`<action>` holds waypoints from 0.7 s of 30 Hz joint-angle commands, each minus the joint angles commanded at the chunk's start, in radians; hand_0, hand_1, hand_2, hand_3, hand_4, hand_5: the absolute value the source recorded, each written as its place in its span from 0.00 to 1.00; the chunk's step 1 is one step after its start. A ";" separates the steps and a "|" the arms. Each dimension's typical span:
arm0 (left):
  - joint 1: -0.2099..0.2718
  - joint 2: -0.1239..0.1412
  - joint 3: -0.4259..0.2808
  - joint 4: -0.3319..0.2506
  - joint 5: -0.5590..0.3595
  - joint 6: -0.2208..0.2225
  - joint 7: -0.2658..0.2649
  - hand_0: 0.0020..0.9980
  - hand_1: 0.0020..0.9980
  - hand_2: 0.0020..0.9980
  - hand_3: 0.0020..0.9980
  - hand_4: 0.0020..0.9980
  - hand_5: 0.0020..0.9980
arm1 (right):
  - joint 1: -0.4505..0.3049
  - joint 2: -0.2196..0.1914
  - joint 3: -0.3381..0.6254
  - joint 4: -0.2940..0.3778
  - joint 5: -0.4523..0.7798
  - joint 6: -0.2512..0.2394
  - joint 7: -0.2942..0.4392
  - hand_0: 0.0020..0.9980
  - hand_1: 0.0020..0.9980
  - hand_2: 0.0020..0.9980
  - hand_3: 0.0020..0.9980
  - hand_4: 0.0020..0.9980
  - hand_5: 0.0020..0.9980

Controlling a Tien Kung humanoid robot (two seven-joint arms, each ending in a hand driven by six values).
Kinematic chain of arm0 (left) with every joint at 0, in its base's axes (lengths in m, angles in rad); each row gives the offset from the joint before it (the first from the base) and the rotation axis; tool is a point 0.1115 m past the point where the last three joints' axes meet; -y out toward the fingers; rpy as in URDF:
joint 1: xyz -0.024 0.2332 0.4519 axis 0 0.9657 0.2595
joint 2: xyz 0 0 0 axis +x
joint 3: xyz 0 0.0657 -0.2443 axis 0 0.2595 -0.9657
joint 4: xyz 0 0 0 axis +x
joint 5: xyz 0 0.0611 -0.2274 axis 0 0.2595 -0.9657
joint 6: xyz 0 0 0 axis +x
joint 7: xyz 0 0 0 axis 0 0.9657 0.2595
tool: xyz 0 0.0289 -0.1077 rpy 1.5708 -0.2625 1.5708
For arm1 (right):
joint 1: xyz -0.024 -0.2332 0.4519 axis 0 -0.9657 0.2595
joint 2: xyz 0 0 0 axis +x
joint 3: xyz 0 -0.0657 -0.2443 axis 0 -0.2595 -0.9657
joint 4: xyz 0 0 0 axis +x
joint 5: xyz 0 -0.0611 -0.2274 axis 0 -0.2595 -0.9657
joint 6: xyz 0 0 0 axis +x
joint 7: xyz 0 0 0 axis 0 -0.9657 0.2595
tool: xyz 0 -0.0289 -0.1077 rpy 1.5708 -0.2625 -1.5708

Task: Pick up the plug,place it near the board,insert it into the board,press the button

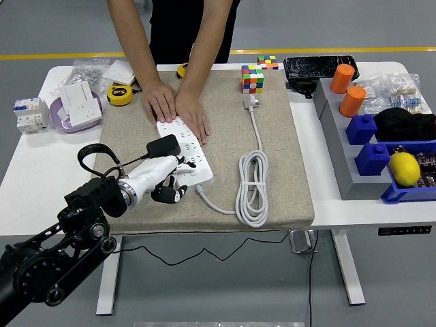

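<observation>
Reaching in from the lower left, the robot's left hand [163,178] has its fingers curled and empty beside a black plug adapter [163,146], at the near end of the white power strip [185,151] on the beige mat [279,163]. A person's two hands [177,105] press flat on the strip's far end. Its white cable [252,184] lies coiled alongside.
</observation>
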 joint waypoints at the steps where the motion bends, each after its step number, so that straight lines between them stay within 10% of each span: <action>1: 0.001 -0.002 -0.015 -0.011 -0.020 -0.002 -0.018 0.12 0.03 0.14 0.78 0.55 0.00 | 0.000 0.000 0.000 0.000 0.000 0.000 0.000 0.84 0.74 0.72 0.75 1.00 0.73; 8: -0.004 -0.027 -0.102 0.008 -0.244 0.131 -0.229 0.21 0.12 0.23 0.80 0.63 0.00 | 0.001 0.001 -0.003 0.000 0.002 0.000 0.001 0.83 0.74 0.72 0.75 1.00 0.74; 9: -0.007 -0.031 -0.107 0.015 -0.283 0.142 -0.259 0.41 0.64 0.57 0.61 0.96 0.21 | 0.001 0.001 -0.002 0.000 0.001 0.000 0.000 0.83 0.74 0.72 0.75 1.00 0.74; 14: -0.028 -0.064 -0.129 0.066 -0.497 0.161 -0.366 0.41 0.64 0.57 0.61 0.96 0.21 | 0.002 0.001 -0.004 0.000 0.002 0.000 0.001 0.83 0.74 0.72 0.75 1.00 0.74; 15: -0.034 -0.074 -0.139 0.081 -0.536 0.163 -0.381 0.77 0.85 0.80 0.77 1.00 0.34 | 0.002 0.001 -0.005 0.000 0.003 0.000 0.000 0.83 0.74 0.72 0.75 1.00 0.74; 20: -0.068 -0.108 -0.174 0.166 -0.751 0.180 -0.436 0.77 0.85 0.80 0.77 1.00 0.34 | 0.003 0.002 -0.005 0.000 0.001 0.001 0.000 0.83 0.74 0.72 0.75 1.00 0.74; 21: -0.075 -0.111 -0.177 0.184 -0.790 0.181 -0.439 0.92 0.95 0.88 0.82 1.00 0.36 | 0.003 0.002 -0.005 0.000 0.000 0.001 -0.001 0.83 0.74 0.72 0.75 1.00 0.74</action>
